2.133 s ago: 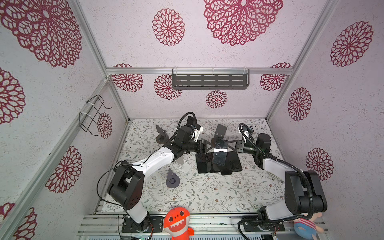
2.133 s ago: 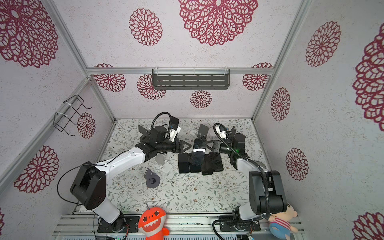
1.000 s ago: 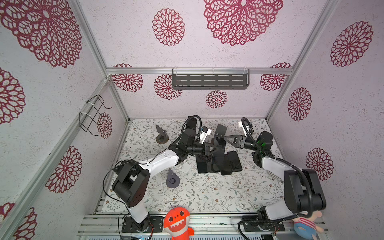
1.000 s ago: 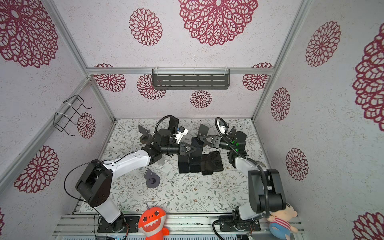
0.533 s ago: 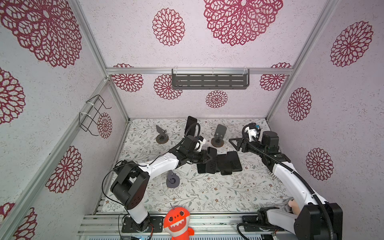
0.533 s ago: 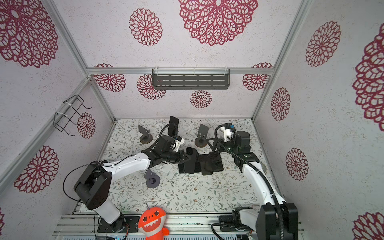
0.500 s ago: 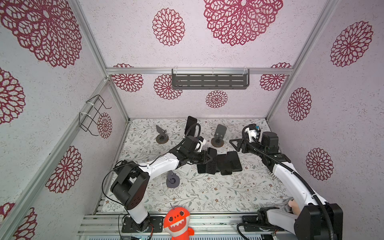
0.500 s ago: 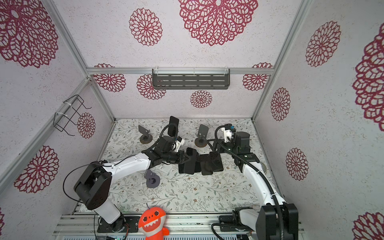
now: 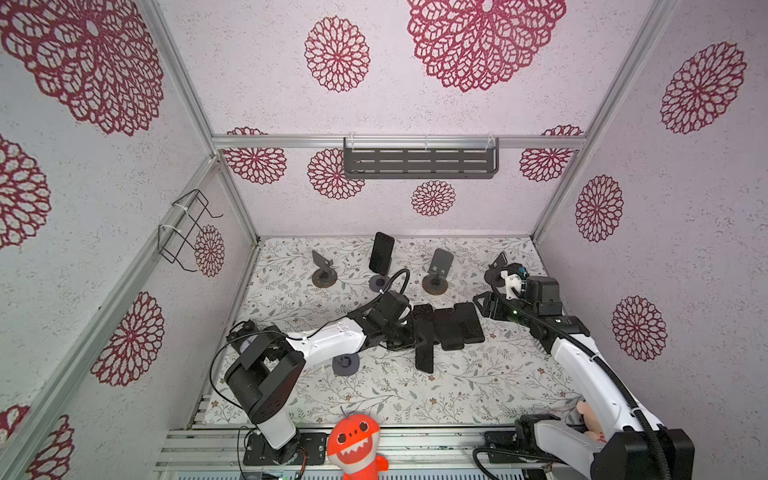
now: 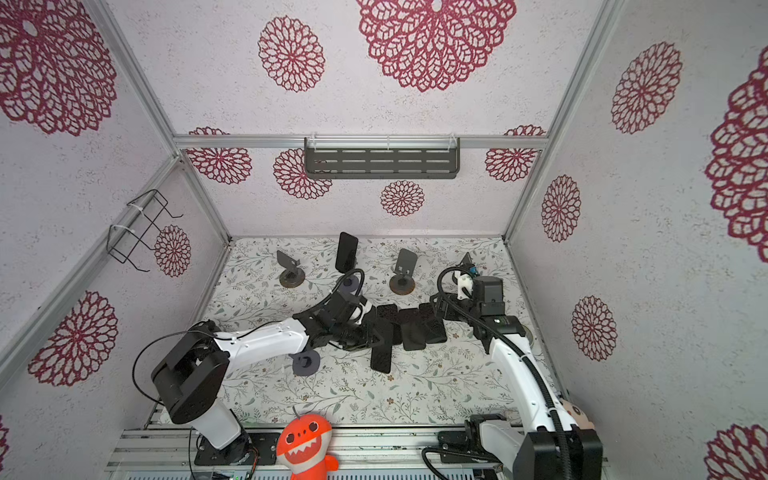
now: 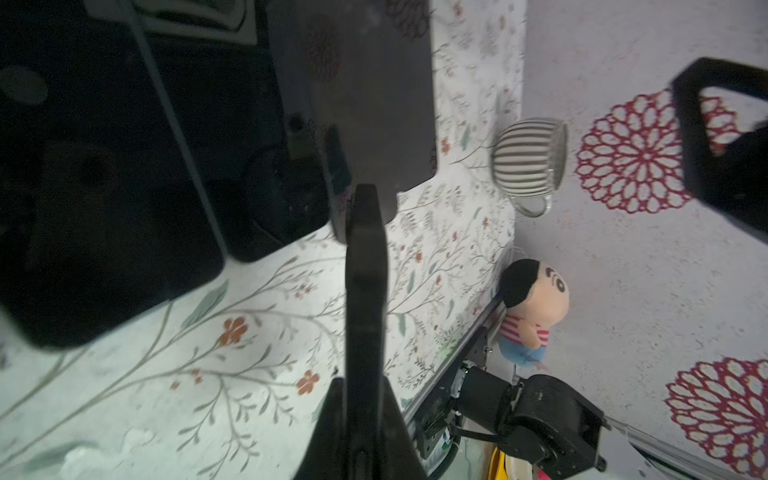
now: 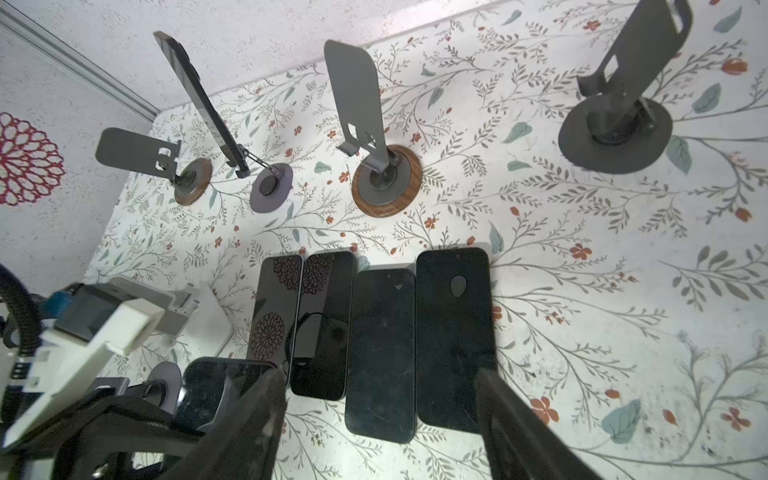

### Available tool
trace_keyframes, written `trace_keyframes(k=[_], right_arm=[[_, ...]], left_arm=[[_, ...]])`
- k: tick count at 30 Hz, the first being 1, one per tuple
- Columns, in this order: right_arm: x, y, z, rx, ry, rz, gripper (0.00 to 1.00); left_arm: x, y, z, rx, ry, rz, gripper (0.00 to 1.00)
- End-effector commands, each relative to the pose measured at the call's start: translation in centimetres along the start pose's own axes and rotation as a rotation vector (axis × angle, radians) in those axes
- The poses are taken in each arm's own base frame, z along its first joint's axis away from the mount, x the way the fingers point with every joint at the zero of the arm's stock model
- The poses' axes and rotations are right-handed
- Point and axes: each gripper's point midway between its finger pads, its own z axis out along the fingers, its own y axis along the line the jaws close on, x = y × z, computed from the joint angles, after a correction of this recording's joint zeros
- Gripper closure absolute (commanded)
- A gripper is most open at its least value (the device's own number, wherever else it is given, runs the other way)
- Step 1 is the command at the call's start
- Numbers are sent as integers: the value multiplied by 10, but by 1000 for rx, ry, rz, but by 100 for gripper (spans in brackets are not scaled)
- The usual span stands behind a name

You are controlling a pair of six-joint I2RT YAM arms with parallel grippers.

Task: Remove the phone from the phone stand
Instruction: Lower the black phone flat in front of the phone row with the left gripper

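Swung left pincer (image 9: 413, 338) down from the stand (image 9: 440, 261) behind it, shut on the phone (image 9: 424, 357) beside the row of phones (image 9: 457, 324) ahead; pulled right pincer (image 12: 376, 376) back, open, empty; judged only release left.

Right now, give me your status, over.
Left gripper shut on phone beside flat row. Right gripper open, empty. Another phone on rear stand.
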Motion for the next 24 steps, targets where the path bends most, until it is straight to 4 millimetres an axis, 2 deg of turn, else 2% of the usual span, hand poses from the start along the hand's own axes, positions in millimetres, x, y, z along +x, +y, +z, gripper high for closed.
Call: trace_keyframes(k=[1,7,11,15,24], right_arm=[[-6,-2,-5,21,-21,-26,25],[-9,0,-5,13,-15,-32,25],[-8,-1,-5,18,-14,-32,25],[-9,0,-6,15,-17,-33,25],[-11,3,-9,5,-24,-68,25]], left_arm=[[8,-20,-11,64,-27,-37,100],[36,-1,-6,18,22,-86,100],[44,12,-4,-14,33,-126,100],[47,20,-3,-32,29,-157,100],[45,43,4,-95,-12,-212,90]])
